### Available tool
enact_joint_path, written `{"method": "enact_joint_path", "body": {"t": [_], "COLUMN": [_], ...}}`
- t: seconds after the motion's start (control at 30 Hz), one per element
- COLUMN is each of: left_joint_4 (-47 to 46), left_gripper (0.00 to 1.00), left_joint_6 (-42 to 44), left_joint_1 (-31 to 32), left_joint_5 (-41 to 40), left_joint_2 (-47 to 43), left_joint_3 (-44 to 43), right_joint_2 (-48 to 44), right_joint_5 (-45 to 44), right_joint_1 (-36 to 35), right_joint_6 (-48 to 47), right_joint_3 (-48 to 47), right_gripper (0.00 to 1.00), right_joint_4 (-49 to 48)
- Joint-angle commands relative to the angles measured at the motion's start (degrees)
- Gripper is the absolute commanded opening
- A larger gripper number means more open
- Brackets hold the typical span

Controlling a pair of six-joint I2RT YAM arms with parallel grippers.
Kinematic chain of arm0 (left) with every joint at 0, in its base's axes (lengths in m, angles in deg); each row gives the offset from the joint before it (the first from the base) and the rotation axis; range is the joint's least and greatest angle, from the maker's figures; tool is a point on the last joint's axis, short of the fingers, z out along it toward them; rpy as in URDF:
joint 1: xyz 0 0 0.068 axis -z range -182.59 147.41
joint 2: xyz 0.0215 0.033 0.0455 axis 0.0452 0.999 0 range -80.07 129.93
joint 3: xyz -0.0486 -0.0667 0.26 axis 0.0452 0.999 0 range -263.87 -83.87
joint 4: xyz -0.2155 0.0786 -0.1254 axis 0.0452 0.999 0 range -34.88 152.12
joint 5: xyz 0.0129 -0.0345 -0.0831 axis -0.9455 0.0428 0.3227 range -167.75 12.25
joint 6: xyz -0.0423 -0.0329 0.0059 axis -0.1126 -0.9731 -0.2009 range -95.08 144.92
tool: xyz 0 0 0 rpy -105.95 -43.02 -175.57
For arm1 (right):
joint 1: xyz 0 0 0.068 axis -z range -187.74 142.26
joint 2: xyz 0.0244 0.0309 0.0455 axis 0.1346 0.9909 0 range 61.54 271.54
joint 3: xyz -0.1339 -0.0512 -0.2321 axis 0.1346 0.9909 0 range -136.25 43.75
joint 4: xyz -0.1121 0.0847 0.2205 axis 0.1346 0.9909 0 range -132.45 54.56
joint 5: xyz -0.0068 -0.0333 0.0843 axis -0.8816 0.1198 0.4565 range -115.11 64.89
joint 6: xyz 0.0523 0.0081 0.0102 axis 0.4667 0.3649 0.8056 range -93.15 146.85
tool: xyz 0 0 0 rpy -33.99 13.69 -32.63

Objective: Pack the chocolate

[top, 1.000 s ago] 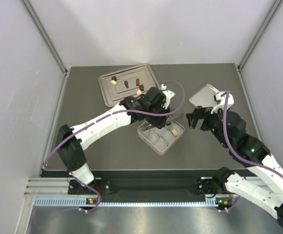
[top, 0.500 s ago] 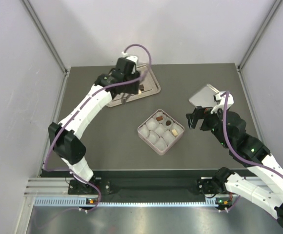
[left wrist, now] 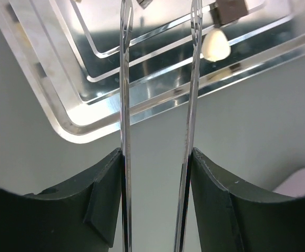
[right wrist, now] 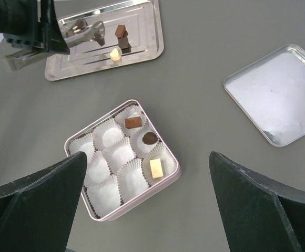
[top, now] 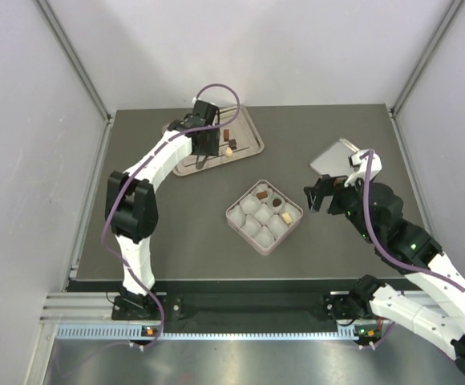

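Note:
The chocolate is split between two places. Loose pieces lie on the silver tray [top: 186, 165]: a cream one [left wrist: 215, 46] and brown ones [right wrist: 121, 30]. The pink box [top: 240, 227] holds three more: a brown bar [right wrist: 133, 122], a dark round piece [right wrist: 150, 138] and a cream bar [right wrist: 156, 168]. My left gripper [top: 204, 151] is shut on metal tongs [left wrist: 125, 79] over the tray. The tong blades stand apart with nothing between them, and the cream piece lies just right of them. My right gripper [top: 319, 195] hovers open beside the box's right corner, holding nothing.
A second, bare silver tray [top: 335, 156] lies at the back right, behind my right gripper. Most paper cups in the pink box [right wrist: 142, 195] hold nothing. Grey walls close in the table on three sides.
My left arm has swung from the pink box back to the silver tray and is still moving over it. With the arm gone, the box's brown pieces show. The right arm has not moved.

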State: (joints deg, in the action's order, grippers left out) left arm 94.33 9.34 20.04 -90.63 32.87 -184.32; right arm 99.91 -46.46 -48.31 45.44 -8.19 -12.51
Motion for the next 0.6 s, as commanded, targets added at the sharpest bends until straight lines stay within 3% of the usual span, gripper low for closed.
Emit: {"method": "enact_joint_path", "body": {"t": [0.0,0.57], "left_joint_4": [-4.83,-8.53], "left_gripper": [0.56,0.53], "left_joint_6": [-1.21,0.46], "left_joint_1": [-1.36,-4.70], "left_joint_5": [-0.30,2.69], "left_joint_2": [0.87,8.69], "left_joint_3": [-3.00,-4.58], "right_joint_2": [0.21,2.85], "right_joint_5": [-0.19,-1.24], "right_joint_1": [0.59,0.68], "right_joint_6": [-1.27,-2.77], "right_joint_3": [0.44,0.88], "right_gripper": [1.00,1.00], "right_joint_4": [-3.48,-5.06]}}
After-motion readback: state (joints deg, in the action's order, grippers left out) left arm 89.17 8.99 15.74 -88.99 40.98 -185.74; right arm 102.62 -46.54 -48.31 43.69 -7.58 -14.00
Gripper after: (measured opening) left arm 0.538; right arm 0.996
